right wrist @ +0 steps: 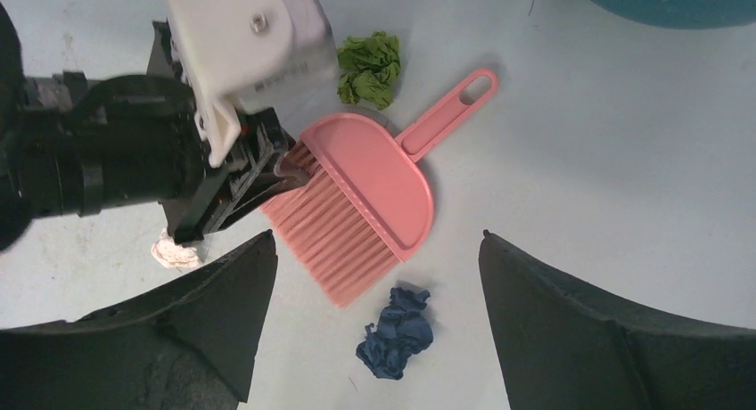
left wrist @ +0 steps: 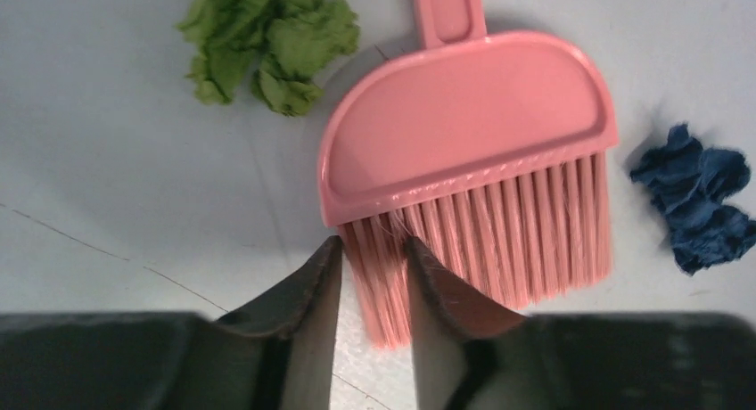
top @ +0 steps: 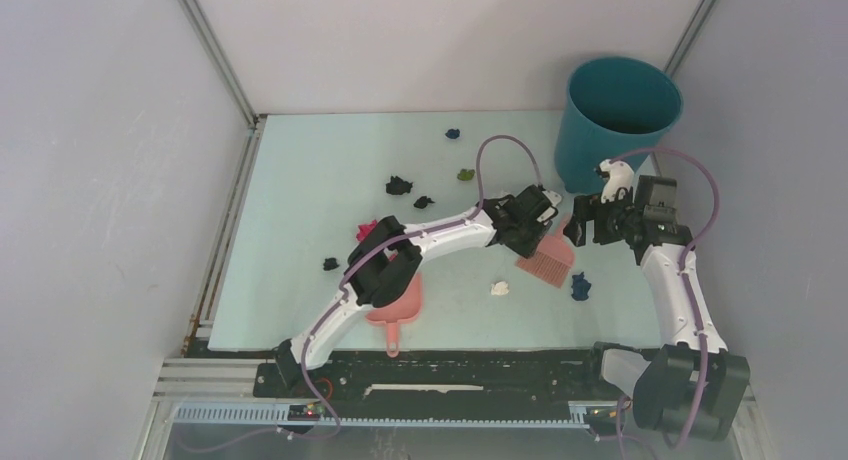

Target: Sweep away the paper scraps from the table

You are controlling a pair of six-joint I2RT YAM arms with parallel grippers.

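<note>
Currently I see my left gripper pinching a tuft of bristles at one corner of the pink plastic hand brush. The brush lies flat on the pale mint-green table, its handle pointing away from those fingers. My right gripper hovers above the same brush with its jaws spread wide, holding nothing.

Three of the crumpled paper scraps lie close around the brush. A green wad sits near the handle, a dark blue wad just beside the bristles, and a white wad partly behind the left gripper.

From overhead, the others are scattered over the middle of the table: black wads, a magenta wad just beside the left arm, and another dark blue wad near the far wall. A pink plastic dustpan rests by the near edge, partly under the left arm. A teal round bin stands in the far right corner.
</note>
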